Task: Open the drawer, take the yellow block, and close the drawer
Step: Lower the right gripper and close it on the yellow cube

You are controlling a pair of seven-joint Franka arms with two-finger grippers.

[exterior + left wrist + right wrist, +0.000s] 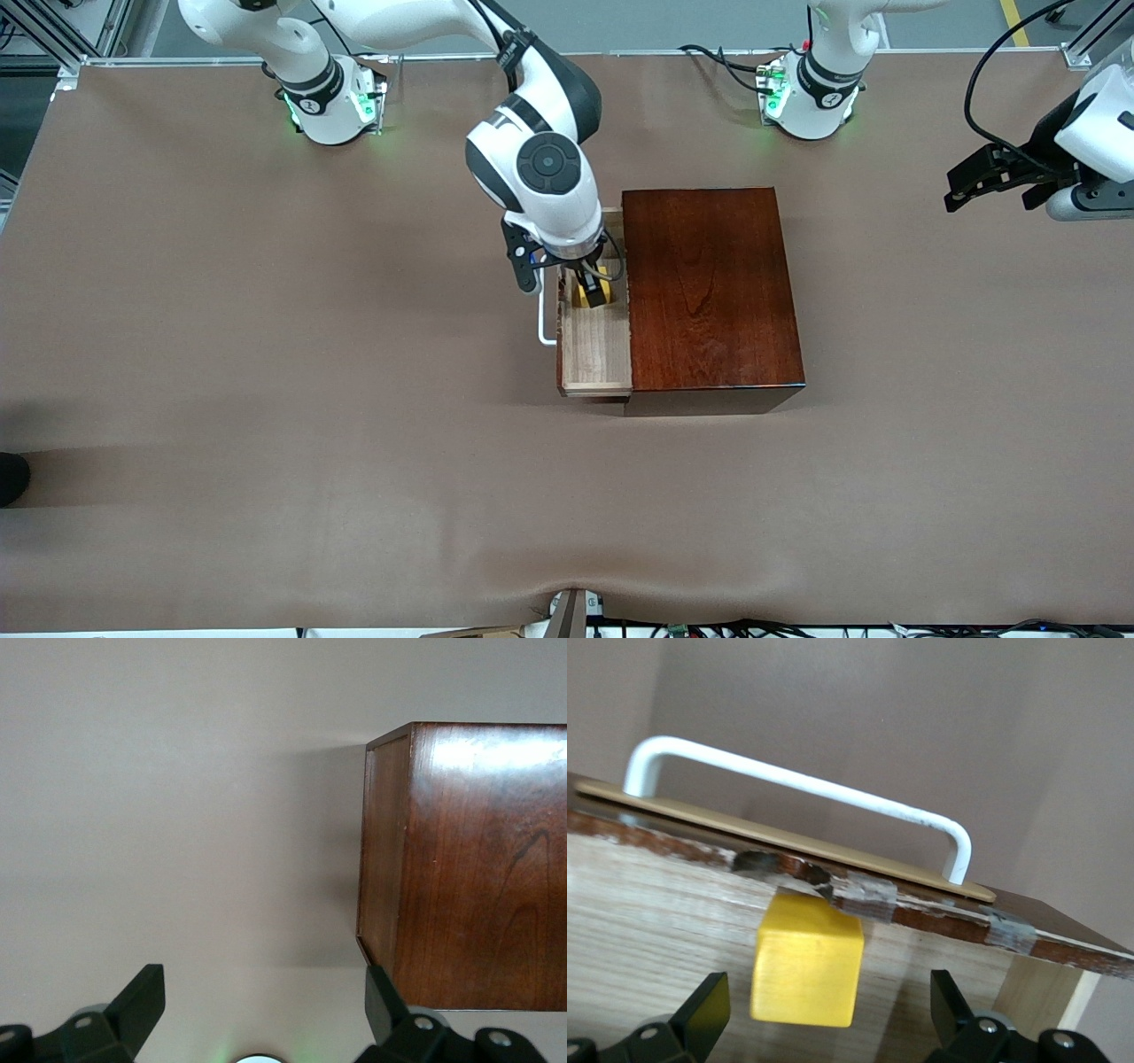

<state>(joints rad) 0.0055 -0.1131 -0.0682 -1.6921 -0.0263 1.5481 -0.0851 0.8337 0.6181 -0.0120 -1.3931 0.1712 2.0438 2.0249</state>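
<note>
Two arms share the brown table (266, 354). Starting at the right arm's end, the right arm reaches from its base down into the pulled-out drawer (595, 350), whose pale wood floor lies bare toward the front camera and whose white loop handle (543, 321) faces the right arm's end of the table. The right gripper (594, 288) hangs inside the drawer with its fingers (700, 1014) spread wide, gripping nothing. The yellow block (807, 962) sits on the drawer floor between those fingers, close against the inside of the drawer's front panel, just below the handle. Next comes the dark reddish-brown wooden box (711, 288) that houses the drawer. Toward the left arm's end, the left arm waits, its left gripper (997, 177) held above bare table, well apart from the box, jaws open and empty.
</note>
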